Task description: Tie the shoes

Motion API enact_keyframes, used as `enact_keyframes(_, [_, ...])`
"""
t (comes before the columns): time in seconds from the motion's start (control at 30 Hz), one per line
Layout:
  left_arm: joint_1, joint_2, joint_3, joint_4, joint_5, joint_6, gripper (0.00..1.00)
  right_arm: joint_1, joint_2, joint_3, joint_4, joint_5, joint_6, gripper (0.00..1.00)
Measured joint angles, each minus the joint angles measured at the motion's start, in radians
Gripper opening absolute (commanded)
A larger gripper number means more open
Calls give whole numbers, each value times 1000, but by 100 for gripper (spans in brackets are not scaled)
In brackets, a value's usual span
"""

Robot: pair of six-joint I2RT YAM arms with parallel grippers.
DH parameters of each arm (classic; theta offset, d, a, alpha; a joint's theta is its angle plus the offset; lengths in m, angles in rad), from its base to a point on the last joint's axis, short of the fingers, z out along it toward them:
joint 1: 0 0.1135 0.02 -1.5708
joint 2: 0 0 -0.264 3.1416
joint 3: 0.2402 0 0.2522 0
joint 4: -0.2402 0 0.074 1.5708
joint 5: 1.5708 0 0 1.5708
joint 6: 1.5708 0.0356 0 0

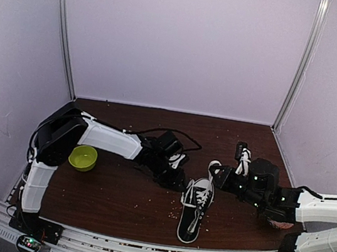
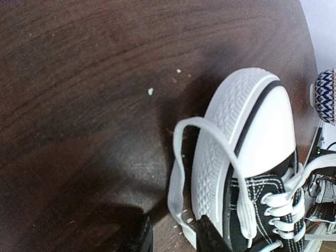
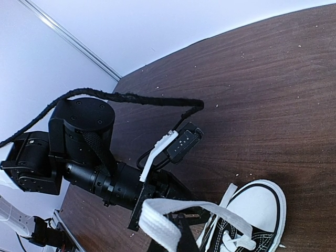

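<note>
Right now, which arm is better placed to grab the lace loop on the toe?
Left, probably. The left gripper sits open at the toe, the loop just ahead of its fingers. The right gripper has lace draped across it.

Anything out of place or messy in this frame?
Pale crumbs are scattered over the table around the sneaker. Its white lace lies looped across the toe cap, untied. Nothing looks damaged.
</note>
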Motion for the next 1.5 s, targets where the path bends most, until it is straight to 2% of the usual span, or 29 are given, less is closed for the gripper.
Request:
enact_keyframes(0.27, [-14,24,87,-146,-42,22,31,0,0,-7,15,0,-3,0])
enact_keyframes(0.57, [-53,126,311,-367,-109,53,31,0,-13,-27,23,-1,-10,0])
enact_keyframes(0.73, [-66,135,347,-438,-148,52,30,0,-35,-31,30,-2,-26,0])
enact_keyframes(1.03, [-85,187,456,-569,-203,50,16,0,-37,-31,59,-7,-49,0])
enact_keyframes(1.23, [-85,198,473,-593,-208,45,0,0,-32,-48,102,-26,-44,0])
enact_keyframes(1.37, [-85,196,465,-586,-211,35,0,0,-24,-63,126,-36,-34,0])
enact_keyframes(1.5, [-85,159,395,-519,-229,3,0,0,-17,-65,135,-73,-29,0])
